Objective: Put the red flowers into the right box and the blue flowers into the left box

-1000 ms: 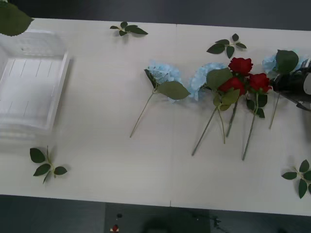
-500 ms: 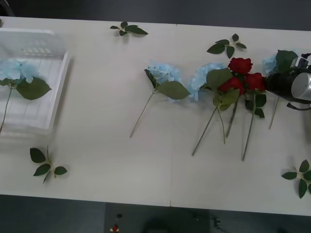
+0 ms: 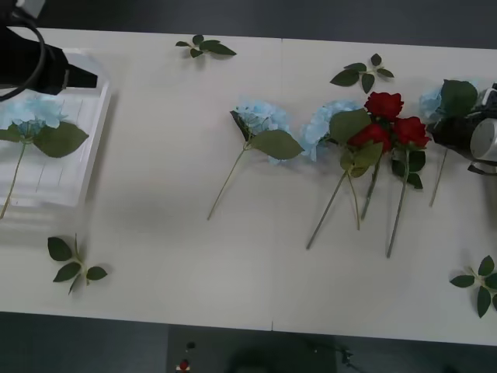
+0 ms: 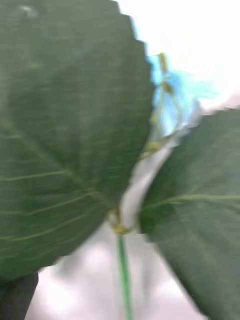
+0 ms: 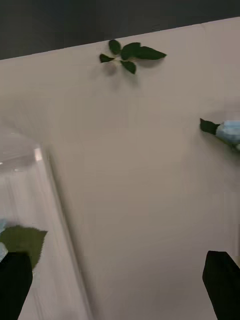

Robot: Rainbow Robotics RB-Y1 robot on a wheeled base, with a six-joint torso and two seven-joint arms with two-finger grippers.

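One blue flower [image 3: 35, 116] lies in the left box [image 3: 74, 175]; left tool [image 5: 120, 282] spread empty. Three red flowers [image 3: 388, 120] wait on the table [image 3: 171, 233]; right tool's [image 3: 466, 132] grip probably unreadable.

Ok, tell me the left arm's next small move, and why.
Probably swing the left gripper right toward the nearest blue flower on the table. Its fingers stand open and empty, and one blue flower already lies in the left box.
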